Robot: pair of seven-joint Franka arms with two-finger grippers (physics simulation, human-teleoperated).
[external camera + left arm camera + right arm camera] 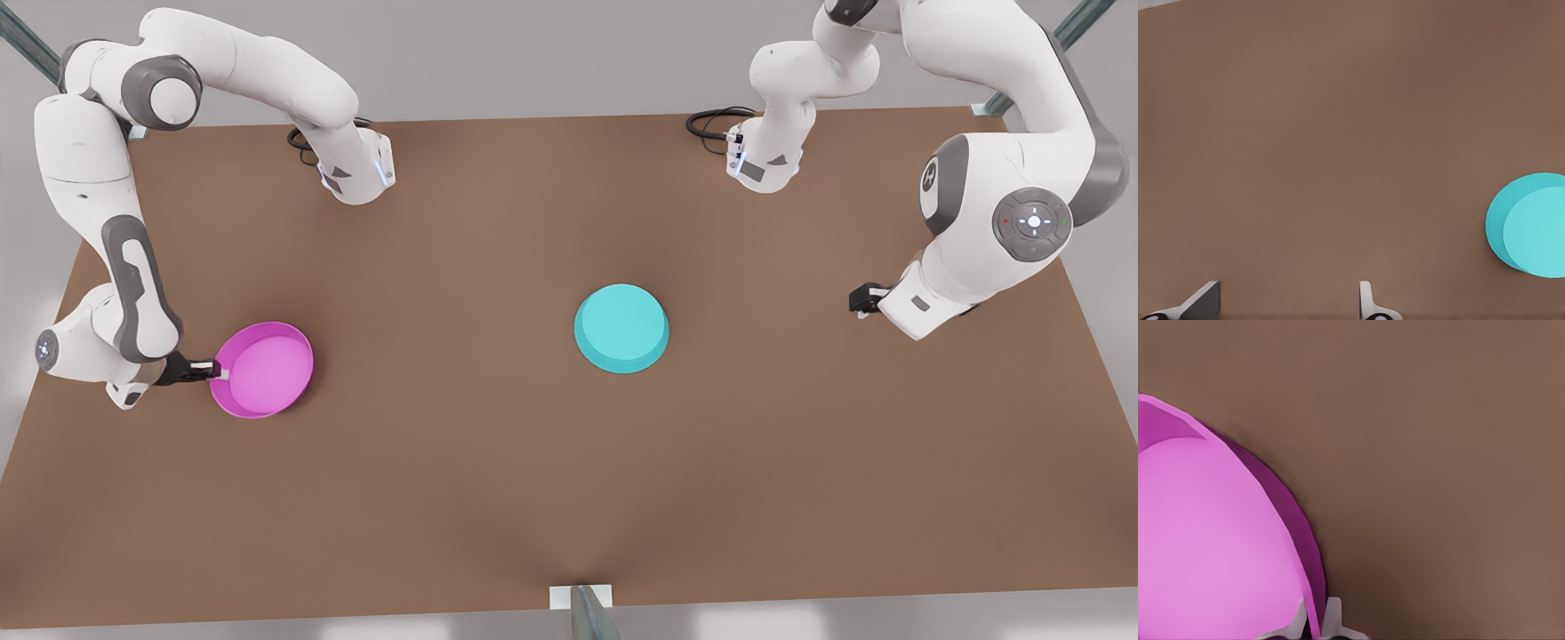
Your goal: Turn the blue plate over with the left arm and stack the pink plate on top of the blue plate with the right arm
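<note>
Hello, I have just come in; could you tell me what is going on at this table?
Two Franka arms work over a brown table. The right pincer, at the front view's left, is shut on the rim of the pink plate, which sits open side up and looks slightly tilted. The blue plate lies upside down near the table's middle, with nothing on it. The left pincer, at the front view's right, is open and holds nothing, away from the blue plate. The stacking is not yet done.

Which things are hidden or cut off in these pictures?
- Blue plate, front view: lies upside down; its inside is hidden.
- Blue plate, left wrist view: cut by the picture edge.
- Pink plate, right wrist view: mostly beyond the edge.
- Left gripper: only fingertips visible.
</note>
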